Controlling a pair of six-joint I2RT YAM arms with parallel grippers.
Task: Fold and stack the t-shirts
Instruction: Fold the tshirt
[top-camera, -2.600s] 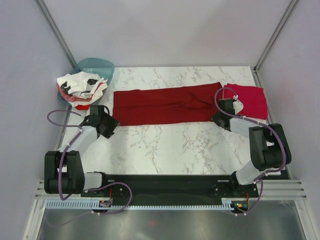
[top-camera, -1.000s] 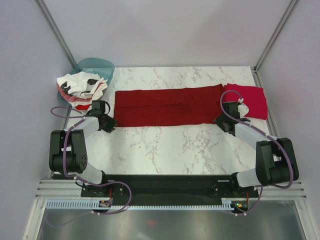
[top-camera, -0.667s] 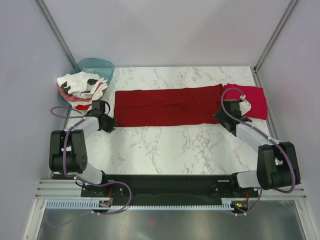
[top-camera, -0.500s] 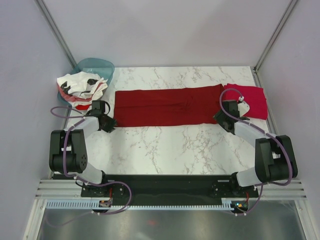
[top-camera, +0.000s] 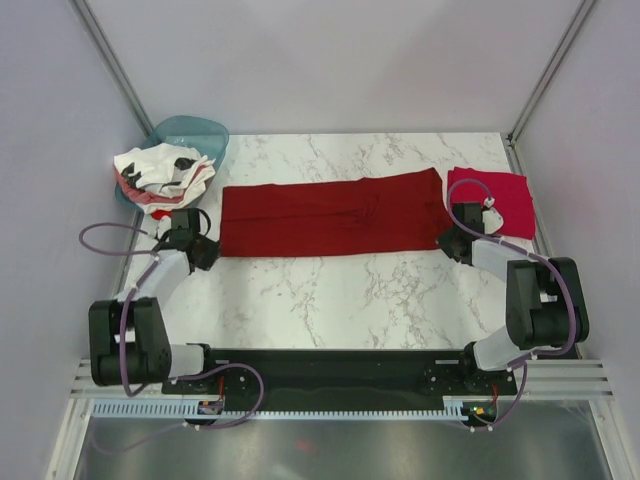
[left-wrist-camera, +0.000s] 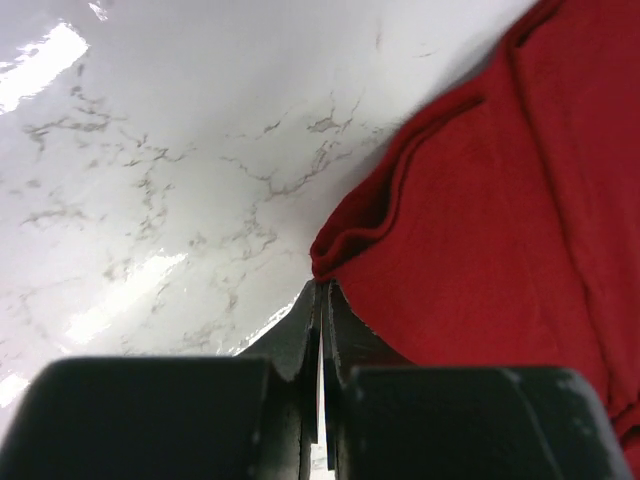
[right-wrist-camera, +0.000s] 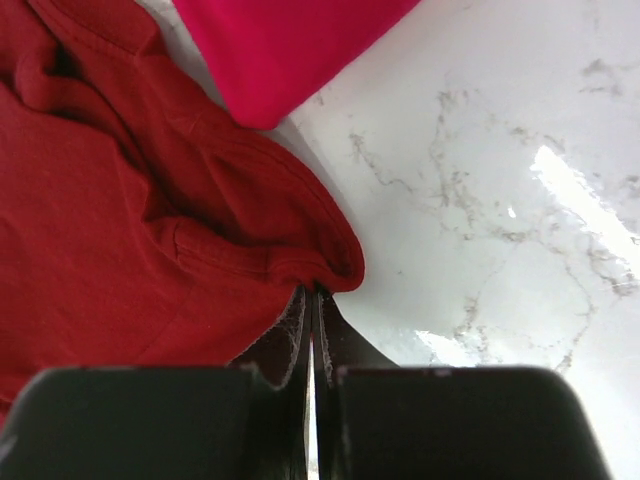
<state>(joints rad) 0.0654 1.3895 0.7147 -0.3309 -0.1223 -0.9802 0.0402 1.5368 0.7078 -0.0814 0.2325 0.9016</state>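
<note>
A dark maroon t-shirt (top-camera: 330, 212) lies across the marble table as a long folded strip. My left gripper (top-camera: 207, 250) sits at its near left corner. In the left wrist view the gripper (left-wrist-camera: 322, 286) is shut on the folded edge of the maroon cloth (left-wrist-camera: 500, 200). My right gripper (top-camera: 447, 240) is at the near right corner. The right wrist view shows this gripper (right-wrist-camera: 313, 290) pinching the bunched maroon hem (right-wrist-camera: 120, 200). A folded crimson-pink t-shirt (top-camera: 495, 200) lies flat at the far right, just beyond that corner (right-wrist-camera: 290, 50).
A heap of white t-shirts (top-camera: 160, 172) with black and red marks rests at the far left, partly in a teal plastic basin (top-camera: 195, 130). Metal frame posts and plain walls close in both sides. Bare marble (top-camera: 330, 300) stretches between the strip and the arm bases.
Both grippers have shut on the near corners of the maroon shirt. The left gripper has moved left, and the strip has shifted slightly left with it.
</note>
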